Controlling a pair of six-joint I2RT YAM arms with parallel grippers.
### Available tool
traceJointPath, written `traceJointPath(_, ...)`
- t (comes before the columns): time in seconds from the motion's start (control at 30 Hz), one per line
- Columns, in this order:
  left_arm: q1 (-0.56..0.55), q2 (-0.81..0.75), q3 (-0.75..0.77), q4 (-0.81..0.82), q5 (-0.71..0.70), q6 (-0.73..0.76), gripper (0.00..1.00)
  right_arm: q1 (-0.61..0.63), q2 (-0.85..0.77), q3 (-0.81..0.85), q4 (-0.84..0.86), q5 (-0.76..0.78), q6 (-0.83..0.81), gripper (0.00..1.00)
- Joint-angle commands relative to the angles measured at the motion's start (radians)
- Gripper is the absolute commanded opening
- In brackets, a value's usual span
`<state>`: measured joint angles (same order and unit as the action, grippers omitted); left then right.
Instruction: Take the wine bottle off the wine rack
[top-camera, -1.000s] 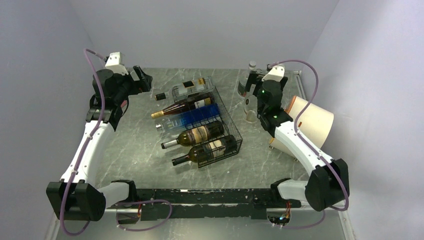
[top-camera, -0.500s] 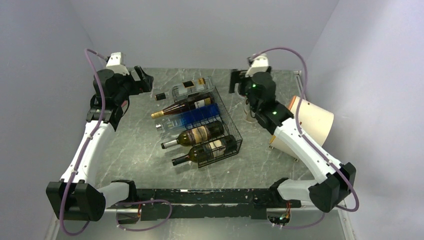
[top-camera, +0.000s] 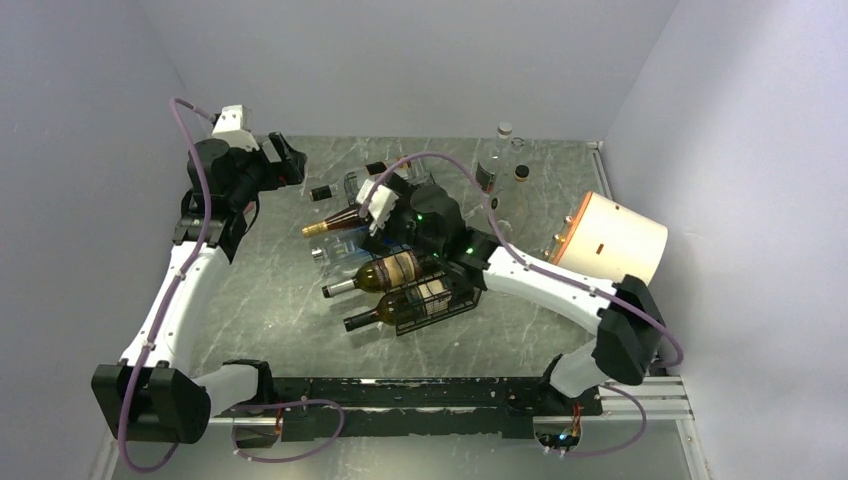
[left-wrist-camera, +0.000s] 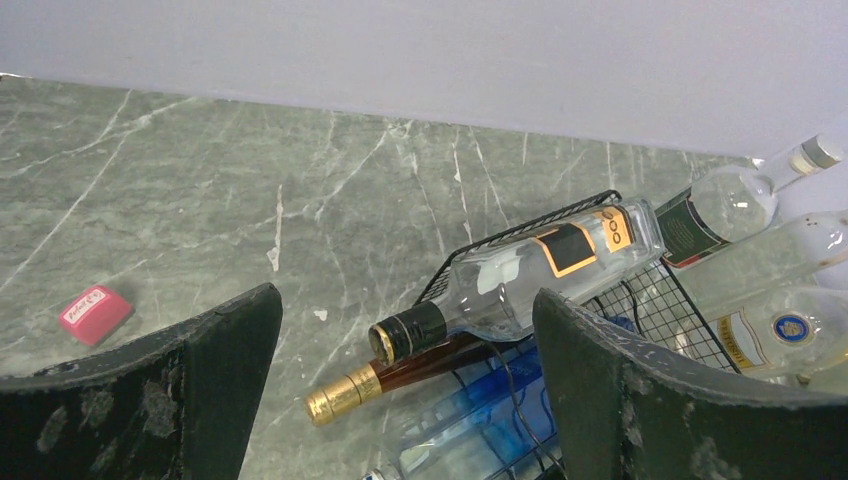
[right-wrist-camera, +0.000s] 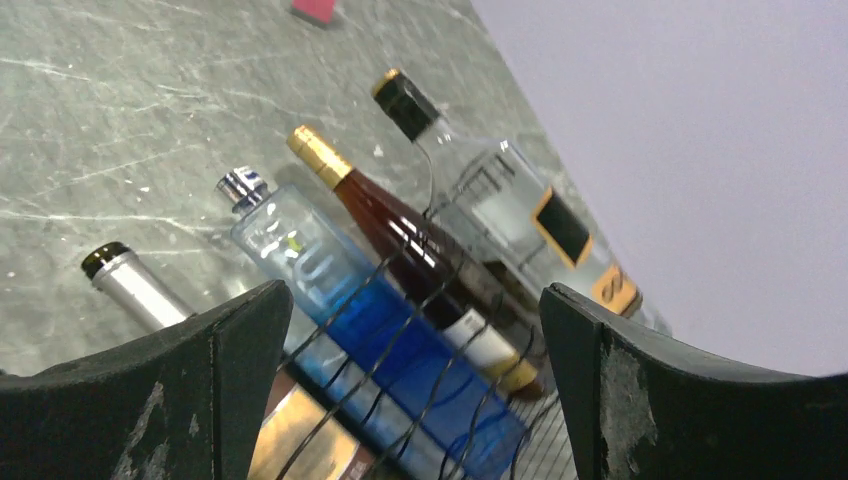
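The right arm (top-camera: 540, 283) extends from its base at the lower right of the top view, bends at the elbow, and runs its forearm leftward across the wine rack (top-camera: 455, 297) at centre frame, with the wrist over the rack's upper half. The right fingers (right-wrist-camera: 225, 380) stand wide apart and hold nothing. Between them the wrist view shows the blue bottle (right-wrist-camera: 380, 340), the gold-foiled wine bottle (right-wrist-camera: 400, 228) and the clear bottle (right-wrist-camera: 500, 205) lying side by side in the rack, necks projecting past its edge over the table (right-wrist-camera: 120, 120). The left arm (top-camera: 175, 300) rises along the left edge to the upper left, wrist turned toward the rack. The left fingers (left-wrist-camera: 200, 390) are likewise spread wide and empty, apart from the rack. A cream-labelled dark bottle (top-camera: 398, 270) and a second dark bottle (top-camera: 420, 298) occupy the cradles nearest the bottom of the frame.
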<state>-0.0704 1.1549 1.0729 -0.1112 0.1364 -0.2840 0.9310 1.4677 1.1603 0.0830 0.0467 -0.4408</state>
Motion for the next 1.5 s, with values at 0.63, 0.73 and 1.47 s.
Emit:
traceJointPath(0.63, 0.007, -0.089, 0.039, -0.027, -0.159, 0.031, 0.99, 0.045, 0.633, 0.445, 0.236, 0.093, -0.604, 1.0)
traceJointPath(0.73, 0.014, -0.089, 0.038, -0.026, -0.154, 0.029, 0.99, 0.047, 0.708, 0.501, 0.257, 0.133, -0.672, 1.0)
traceJointPath(1.47, 0.055, -0.076, 0.038, -0.021, -0.114, 0.01, 0.99, 0.054, 0.874, 0.611, 0.42, 0.298, -0.846, 0.41)
